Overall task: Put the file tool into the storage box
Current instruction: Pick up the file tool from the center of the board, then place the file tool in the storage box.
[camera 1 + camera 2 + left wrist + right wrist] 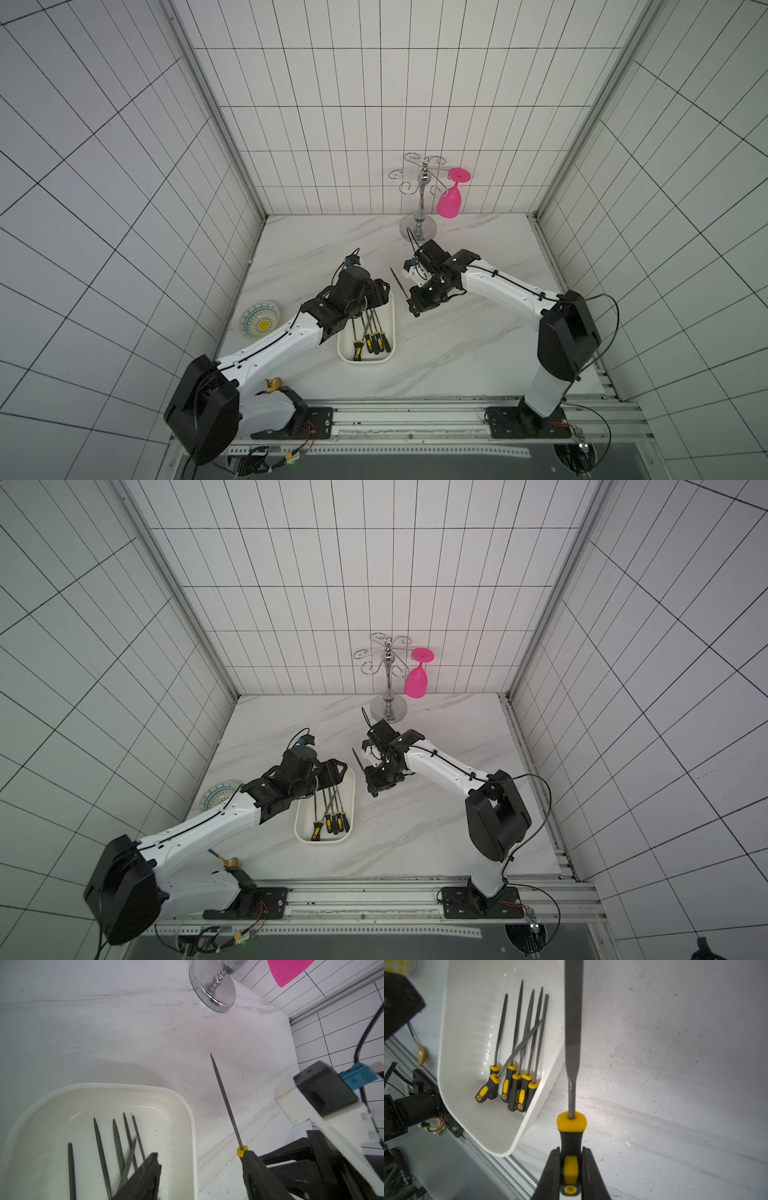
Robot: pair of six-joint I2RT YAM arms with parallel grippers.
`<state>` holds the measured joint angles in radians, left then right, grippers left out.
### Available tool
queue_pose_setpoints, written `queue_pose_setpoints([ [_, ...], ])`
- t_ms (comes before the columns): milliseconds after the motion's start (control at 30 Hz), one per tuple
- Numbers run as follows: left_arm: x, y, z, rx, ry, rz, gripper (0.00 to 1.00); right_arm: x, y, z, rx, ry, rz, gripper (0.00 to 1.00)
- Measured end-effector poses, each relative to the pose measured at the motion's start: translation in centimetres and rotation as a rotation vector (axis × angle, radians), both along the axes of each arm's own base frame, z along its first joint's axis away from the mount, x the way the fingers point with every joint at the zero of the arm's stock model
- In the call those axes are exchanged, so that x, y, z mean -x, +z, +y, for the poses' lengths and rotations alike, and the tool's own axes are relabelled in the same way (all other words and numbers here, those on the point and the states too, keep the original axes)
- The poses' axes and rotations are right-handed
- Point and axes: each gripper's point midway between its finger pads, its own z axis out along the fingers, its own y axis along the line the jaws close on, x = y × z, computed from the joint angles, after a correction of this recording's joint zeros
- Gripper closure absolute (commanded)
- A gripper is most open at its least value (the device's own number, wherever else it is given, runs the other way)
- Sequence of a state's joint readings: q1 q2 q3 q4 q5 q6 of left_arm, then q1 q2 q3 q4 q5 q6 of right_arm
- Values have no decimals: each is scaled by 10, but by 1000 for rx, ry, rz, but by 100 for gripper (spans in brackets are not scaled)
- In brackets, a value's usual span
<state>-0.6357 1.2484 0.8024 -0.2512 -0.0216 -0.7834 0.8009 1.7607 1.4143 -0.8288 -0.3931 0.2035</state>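
Observation:
My right gripper (571, 1150) is shut on the black-and-yellow handle of a file tool (572, 1022). It holds the tool above the marble table, just to the right of the storage box. In both top views the file tool (398, 282) (358, 760) points toward the back wall. The storage box (365, 360) (322, 840) is a white shallow tray with several files (517, 1076) lying in it. My left gripper (200, 1155) hangs open over the tray's far right rim (124, 1085) with nothing between its fingers. The held file tool (226, 1101) shows beside its right finger.
A chrome glass rack (419, 199) stands at the back with a pink glass (449, 203) hanging on it. To the left of the left arm lies a small patterned dish (259, 319). A gold spoon (274, 385) sits near the left arm's base.

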Motion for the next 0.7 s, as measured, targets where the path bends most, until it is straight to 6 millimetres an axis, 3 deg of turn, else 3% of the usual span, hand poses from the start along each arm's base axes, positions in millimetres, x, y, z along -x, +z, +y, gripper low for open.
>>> queue_pose_setpoints([
  [400, -14, -12, -22, 27, -35, 33, 35, 13, 22, 22, -92, 103, 0, 100],
  [567, -23, -10, -33, 53, -49, 33, 39, 13, 33, 28, -117, 122, -12, 100],
  [633, -24, -9, -35, 63, -52, 31, 54, 12, 36, 29, -123, 126, -21, 100],
  [700, -25, -9, -37, 72, -54, 34, 84, 12, 37, 28, -125, 130, -25, 100],
])
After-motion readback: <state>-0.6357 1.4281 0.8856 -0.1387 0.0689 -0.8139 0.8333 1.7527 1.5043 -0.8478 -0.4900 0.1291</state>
